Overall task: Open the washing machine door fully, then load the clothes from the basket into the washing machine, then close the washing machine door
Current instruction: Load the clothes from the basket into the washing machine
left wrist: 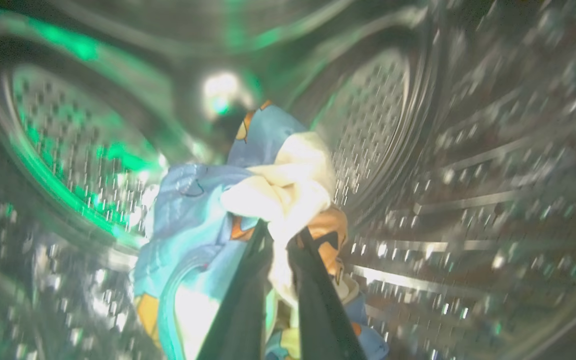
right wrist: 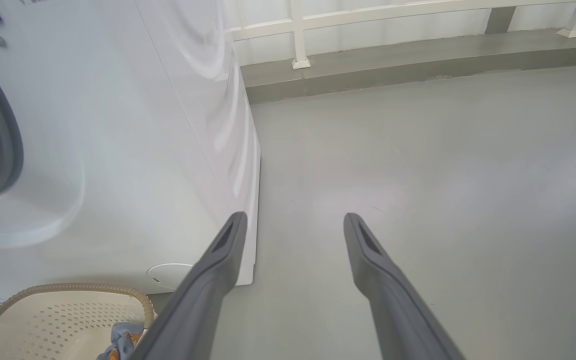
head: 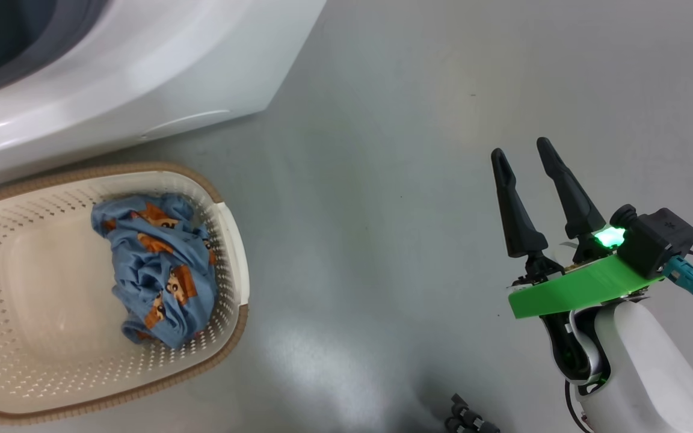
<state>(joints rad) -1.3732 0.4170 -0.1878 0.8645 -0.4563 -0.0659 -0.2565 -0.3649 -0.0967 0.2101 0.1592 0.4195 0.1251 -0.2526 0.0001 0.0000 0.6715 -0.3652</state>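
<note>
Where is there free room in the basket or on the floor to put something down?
In the basket, the left part of the bottom is bare, bordered by its wall and the clothes, which crowd the right side. The floor between the basket, the washing machine and the open right gripper is free too.

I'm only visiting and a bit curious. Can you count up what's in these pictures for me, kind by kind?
Washing machine: 1
Basket: 1
Bundles of clothes: 2, one in the basket, one inside the drum
Grippers: 2, left gripper shut on clothes, right gripper open
Total: 6
</note>
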